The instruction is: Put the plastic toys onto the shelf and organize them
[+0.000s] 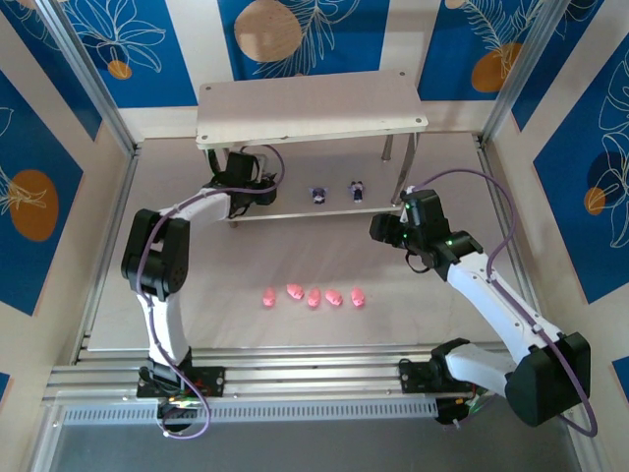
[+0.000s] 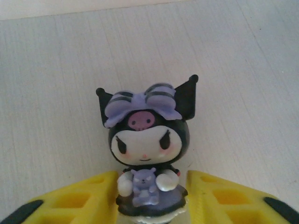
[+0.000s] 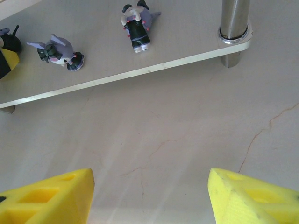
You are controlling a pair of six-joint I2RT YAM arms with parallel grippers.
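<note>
Beige lower board of the shelf (image 2: 70, 70) carries the dark figurine (image 2: 148, 140) upright between my left gripper (image 2: 152, 191), whose fingers flank its skirt, pinching or not I cannot tell; light, hard, slick plastic, I judge, best held low on the body; right gripper (image 3: 150, 186) spread, empty.

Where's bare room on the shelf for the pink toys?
Top board: bare end to end. Lower board: free between the right-hand dark figurine and the right leg. Crowded at its left end, where the left tool flanks a third figurine.
</note>
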